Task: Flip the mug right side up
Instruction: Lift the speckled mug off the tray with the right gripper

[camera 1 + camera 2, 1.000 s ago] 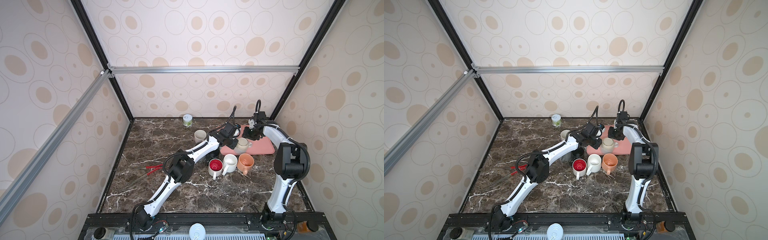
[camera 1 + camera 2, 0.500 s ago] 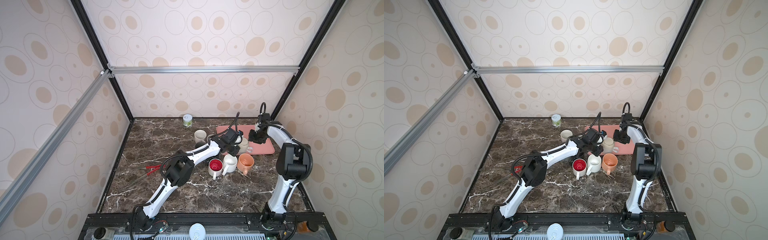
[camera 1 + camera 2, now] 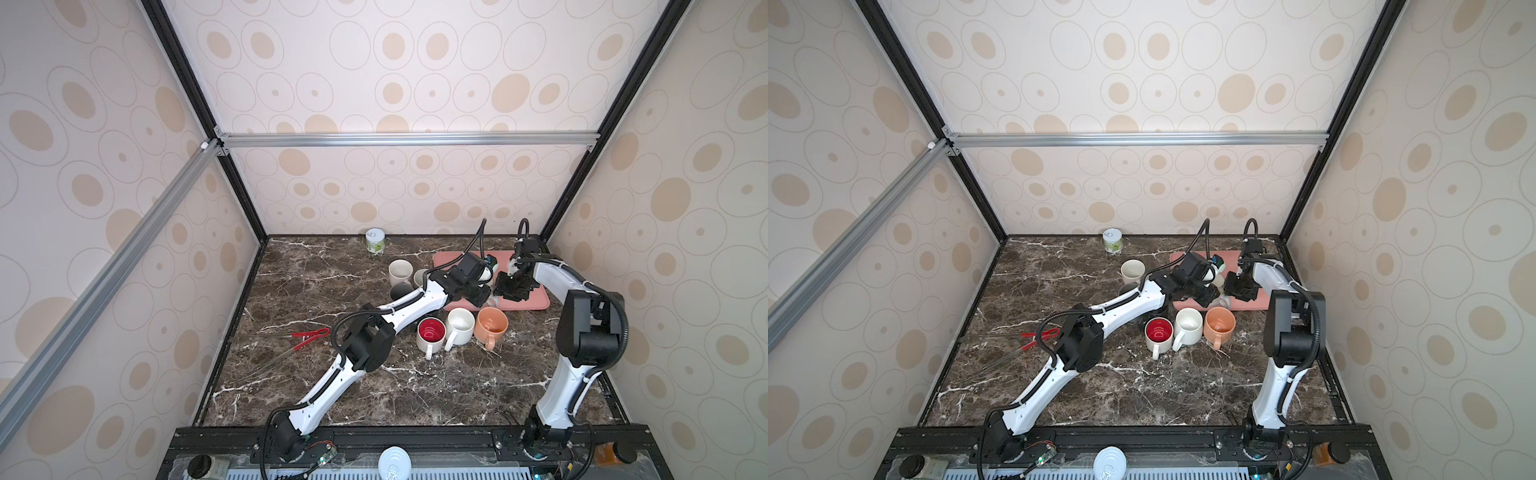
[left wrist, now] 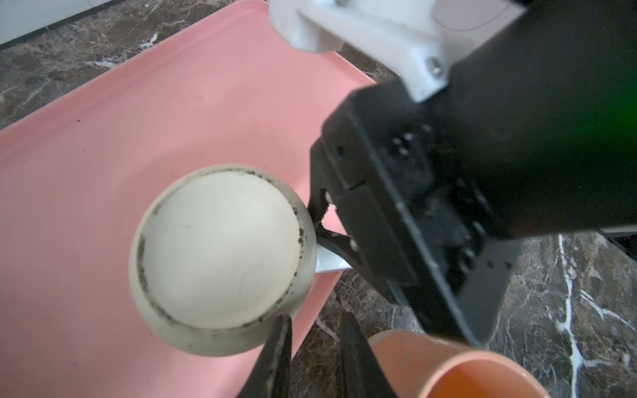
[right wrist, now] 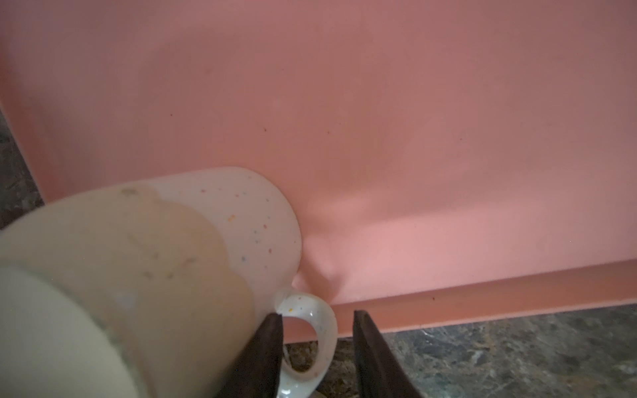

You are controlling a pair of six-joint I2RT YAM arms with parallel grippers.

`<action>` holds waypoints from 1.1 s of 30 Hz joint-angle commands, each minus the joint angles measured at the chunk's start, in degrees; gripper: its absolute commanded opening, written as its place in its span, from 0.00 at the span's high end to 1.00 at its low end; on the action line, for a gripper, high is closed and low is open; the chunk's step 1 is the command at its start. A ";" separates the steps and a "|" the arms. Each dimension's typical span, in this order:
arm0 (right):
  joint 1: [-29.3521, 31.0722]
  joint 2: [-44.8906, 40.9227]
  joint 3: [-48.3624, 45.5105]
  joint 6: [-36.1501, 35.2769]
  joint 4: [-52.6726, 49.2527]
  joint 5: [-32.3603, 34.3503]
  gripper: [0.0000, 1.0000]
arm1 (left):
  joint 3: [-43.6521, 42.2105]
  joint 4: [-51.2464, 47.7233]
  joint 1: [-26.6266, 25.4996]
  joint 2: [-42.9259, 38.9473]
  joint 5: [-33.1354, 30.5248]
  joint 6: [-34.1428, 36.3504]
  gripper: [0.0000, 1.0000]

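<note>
Watching the mug (image 4: 220, 255), I see it mouth-down on the tray (image 4: 120, 103), at the tray's 6 o'clock edge in both top views. Its handle (image 5: 325, 324) juts past the rim over the desk (image 3: 332, 270). The right end effector (image 5: 315, 318) stands spread astride that handle, one finger in the loop and one outside, with a gap on the outer side, so it is not pinching. The left end effector (image 4: 315, 320) hovers at the mug's wall, its fingers slightly parted around nothing.

My worries:
- The glazed handle may slip or twist in a thin pinch, and the mug could swing.
- The two end effectors sit so near each other that they could clash mid-turn.
- A dropped mug would likely strike the orange cup (image 3: 491, 326) just beside it at 6 o'clock.
- The tray might skate.

The desk is dark marble with white veins, and it looks slick. The walls are pale with beige ovals, framed in black and aluminium.
</note>
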 commanded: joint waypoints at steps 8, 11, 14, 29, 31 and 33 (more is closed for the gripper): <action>1.72 -7.59 -7.14 -3.66 3.76 -0.13 0.61 | 2.45 0.86 3.35 1.11 1.95 -1.40 0.75; 3.46 -9.24 -8.39 -3.62 5.25 1.83 0.60 | 1.87 0.16 3.43 -0.60 2.05 -0.92 0.74; 6.13 -10.26 -9.22 -2.44 6.66 5.76 0.58 | -0.63 0.56 3.64 -3.47 1.39 -0.12 0.74; 10.01 0.27 -2.35 2.73 7.62 12.23 0.52 | -15.46 5.29 6.72 -15.84 -0.47 0.87 0.72; 10.03 1.38 -1.58 2.24 7.80 12.73 0.54 | -16.99 6.03 7.23 -17.05 -0.59 0.81 0.71; 9.99 2.46 -0.69 1.68 7.88 13.25 0.57 | -18.85 7.11 7.66 -18.39 -0.67 0.81 0.71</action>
